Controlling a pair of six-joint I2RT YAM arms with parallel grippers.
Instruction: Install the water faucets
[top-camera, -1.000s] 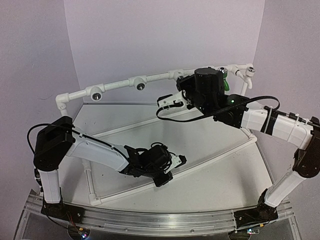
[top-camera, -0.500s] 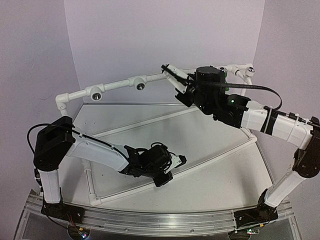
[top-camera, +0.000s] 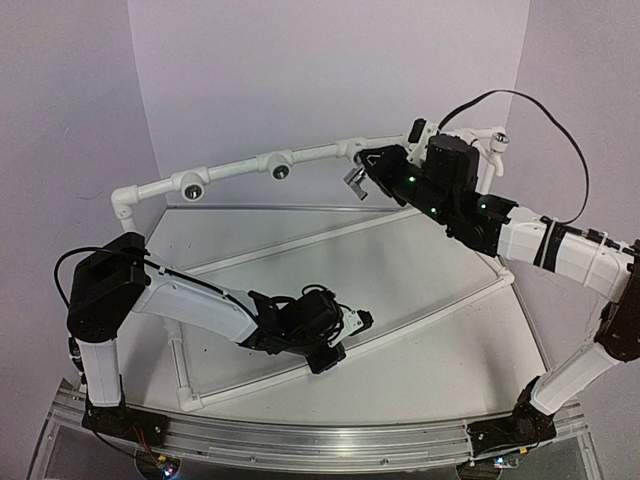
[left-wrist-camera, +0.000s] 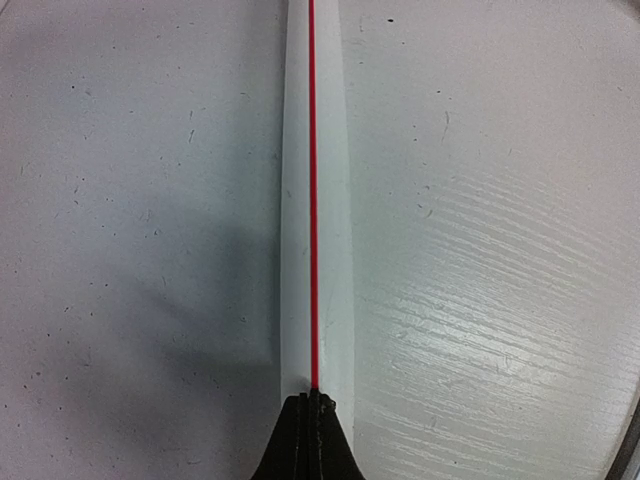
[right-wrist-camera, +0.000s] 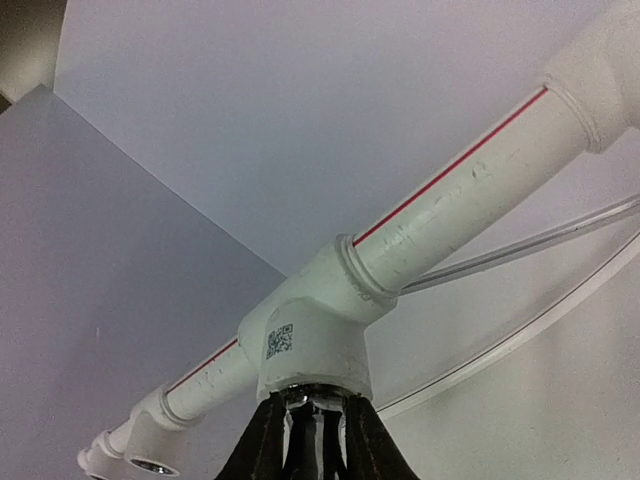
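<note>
Silver faucet (top-camera: 354, 181) is gripped by the right gripper (right-wrist-camera: 312, 415), touching the tee fitting (right-wrist-camera: 310, 335) of the white pipe frame (right-wrist-camera: 470, 170). Left gripper (left-wrist-camera: 312, 440), closed empty, hovers over a red-striped pipe (left-wrist-camera: 315, 200) on the counter (left-wrist-camera: 500, 300).

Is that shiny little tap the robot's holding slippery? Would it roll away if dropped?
Probably slippery: the silver faucet looks like smooth shiny metal. If metal, it's likely heavy for its size. It looks lumpy, not round, so it would probably tumble, not roll far.

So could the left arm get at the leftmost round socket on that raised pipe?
Probably yes. The left gripper sits low on the table, the socket opens forward, and nothing tall stands between.
</note>
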